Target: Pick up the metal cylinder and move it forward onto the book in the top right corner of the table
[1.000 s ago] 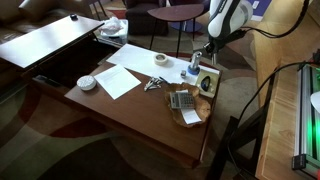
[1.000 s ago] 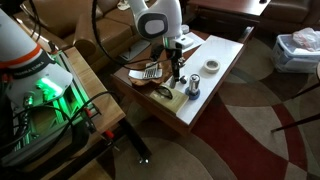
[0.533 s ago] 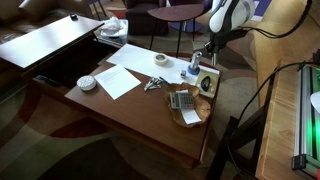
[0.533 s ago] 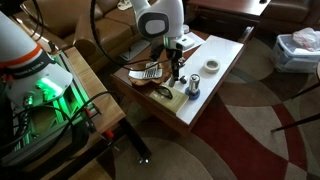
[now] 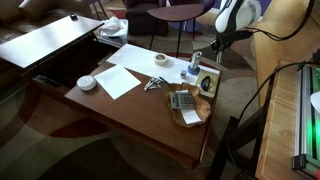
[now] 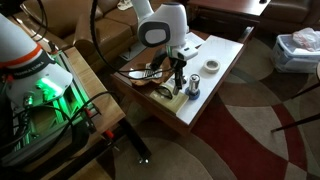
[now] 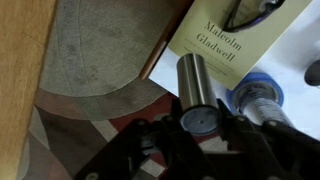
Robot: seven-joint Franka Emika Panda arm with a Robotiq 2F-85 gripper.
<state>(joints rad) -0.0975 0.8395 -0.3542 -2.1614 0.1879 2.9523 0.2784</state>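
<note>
The metal cylinder (image 7: 193,80) is a shiny steel tube with a round cap, and my gripper (image 7: 200,126) is shut on it, one dark finger pressing each side. In both exterior views the gripper (image 5: 219,51) (image 6: 177,72) hangs over the table's far right end, holding the cylinder (image 5: 196,64) upright well above the surface. The book (image 7: 225,42) is pale yellow-green with "Malcolm Gladwell" printed on it and lies directly ahead of the cylinder. A pair of dark glasses (image 7: 255,12) rests on its cover. In an exterior view the book (image 5: 207,84) lies at the table's right edge.
A bottle with a blue base (image 7: 258,95) (image 6: 192,88) stands right beside the cylinder. White paper sheets (image 5: 125,78), a tape roll (image 5: 160,60), a calculator (image 5: 181,100), a small metal tool (image 5: 152,84) and a round white object (image 5: 87,82) lie on the wooden table (image 5: 130,115).
The arm has shifted a little sideways, carrying the cylinder with it. The grip has stayed the same.
</note>
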